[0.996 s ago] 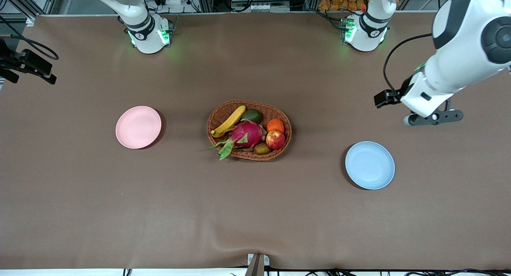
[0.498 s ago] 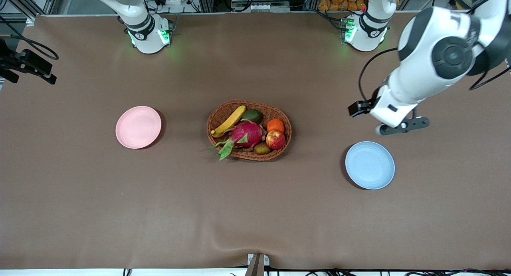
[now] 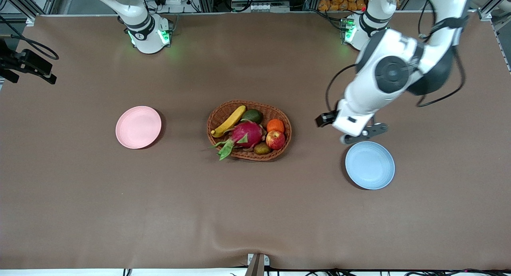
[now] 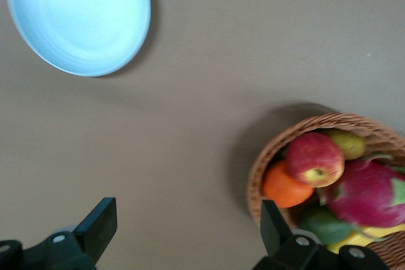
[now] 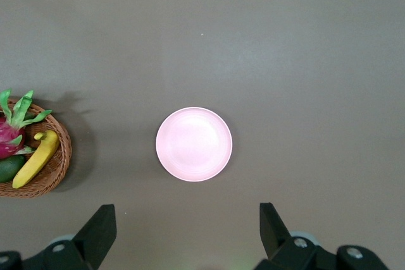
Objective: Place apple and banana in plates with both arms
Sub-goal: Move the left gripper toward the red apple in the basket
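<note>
The apple point(image 3: 275, 140) and the banana point(image 3: 228, 121) lie in a wicker basket point(image 3: 282, 152) at the table's middle. The pink plate point(image 3: 138, 127) sits toward the right arm's end and the blue plate point(image 3: 370, 165) toward the left arm's end; both are bare. My left gripper point(image 3: 362, 133) is open and empty, over the table between basket and blue plate, close to the plate's rim. Its wrist view shows the apple point(image 4: 314, 158), blue plate point(image 4: 79, 17) and open gripper point(image 4: 186, 232). My right gripper point(image 5: 186, 229) is open and empty, high over the pink plate point(image 5: 193, 144), with the banana point(image 5: 37, 159) off to the side.
The basket also holds a magenta dragon fruit point(image 3: 247, 134), an orange point(image 3: 275, 125), a green avocado point(image 3: 252, 115) and a brown kiwi point(image 3: 262, 149). The dark thing with a cable point(image 3: 28, 64) at the front view's left edge is my right gripper.
My left arm has swung in from the table's end toward the basket, and its gripper now sits beside the blue plate. The fruit, plates and right arm have not moved.
</note>
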